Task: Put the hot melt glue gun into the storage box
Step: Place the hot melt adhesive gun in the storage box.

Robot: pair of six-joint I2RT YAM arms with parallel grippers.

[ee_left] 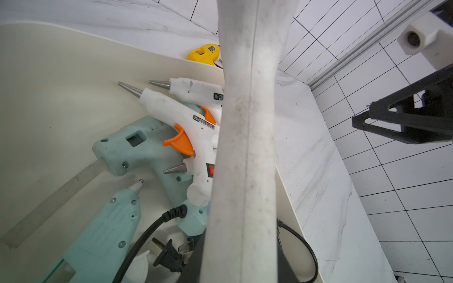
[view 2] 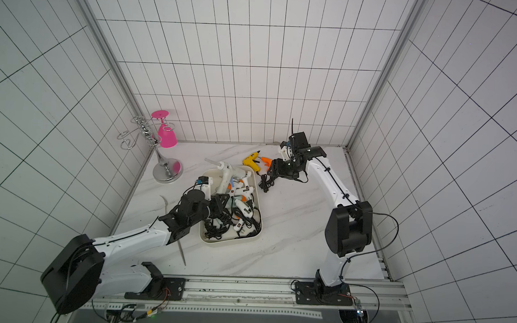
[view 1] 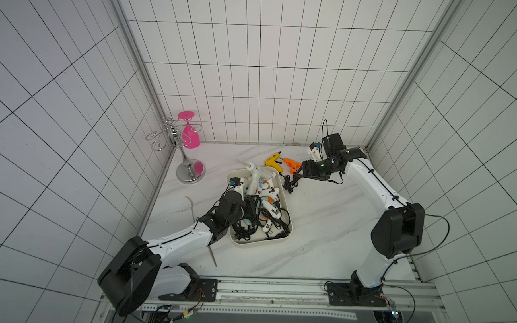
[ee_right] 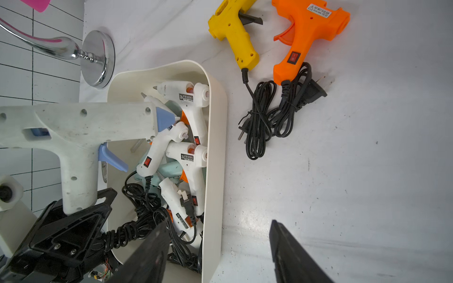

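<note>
Tiled walls (view 1: 254, 79), marbled tabletop (view 1: 323, 229), storage box (view 1: 257, 243)

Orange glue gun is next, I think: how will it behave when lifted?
The orange gun looks like rigid plastic, probably light. Its bundled cord is floppy and may dangle or snag. Lying flat, it seems unlikely to roll.

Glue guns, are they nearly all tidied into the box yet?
Nearly. Done: several small glue guns lie in the storage box. In hand: the left gripper holds the big white glue gun by its handle above the box. Left: the yellow glue gun and the orange glue gun lie on the table, with the open right gripper nearby.
</note>
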